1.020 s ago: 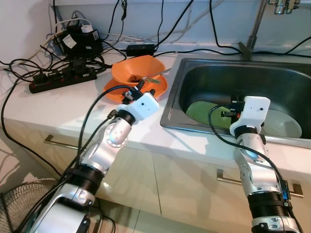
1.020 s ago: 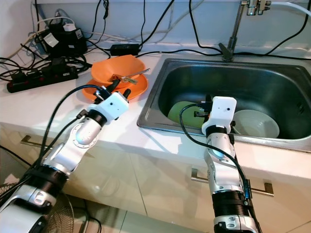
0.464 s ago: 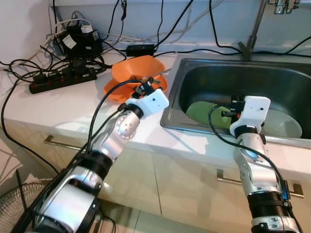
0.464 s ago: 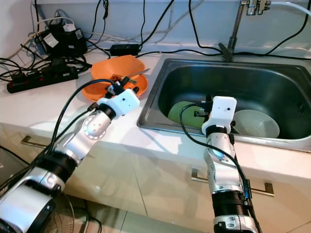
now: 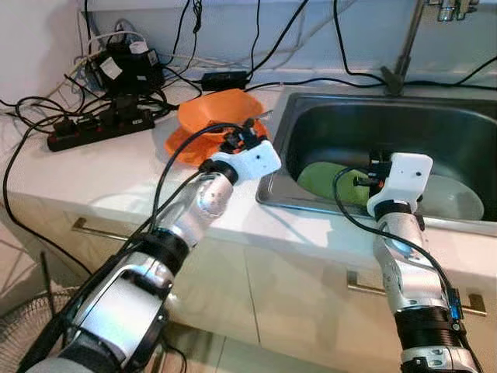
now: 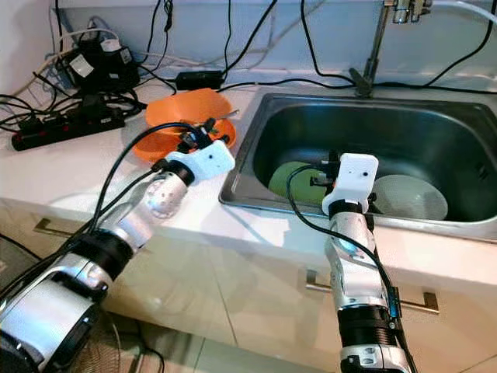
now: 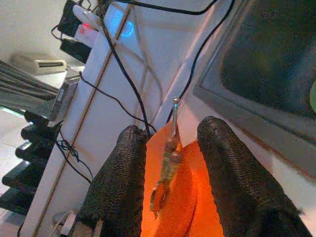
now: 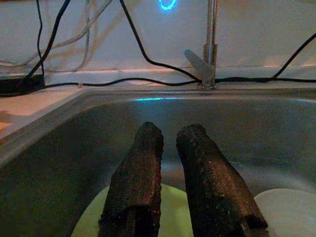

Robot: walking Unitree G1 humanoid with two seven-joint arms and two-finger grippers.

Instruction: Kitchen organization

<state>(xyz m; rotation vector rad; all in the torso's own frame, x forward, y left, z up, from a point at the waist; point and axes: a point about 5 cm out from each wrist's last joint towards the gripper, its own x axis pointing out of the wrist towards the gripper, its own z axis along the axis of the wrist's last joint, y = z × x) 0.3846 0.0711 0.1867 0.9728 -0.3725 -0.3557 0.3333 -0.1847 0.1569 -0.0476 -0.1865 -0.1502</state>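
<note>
Left pincer (image 7: 170,143) gapes around metal utensil (image 7: 168,153) above glossy orange bowl (image 5: 221,109).
</note>
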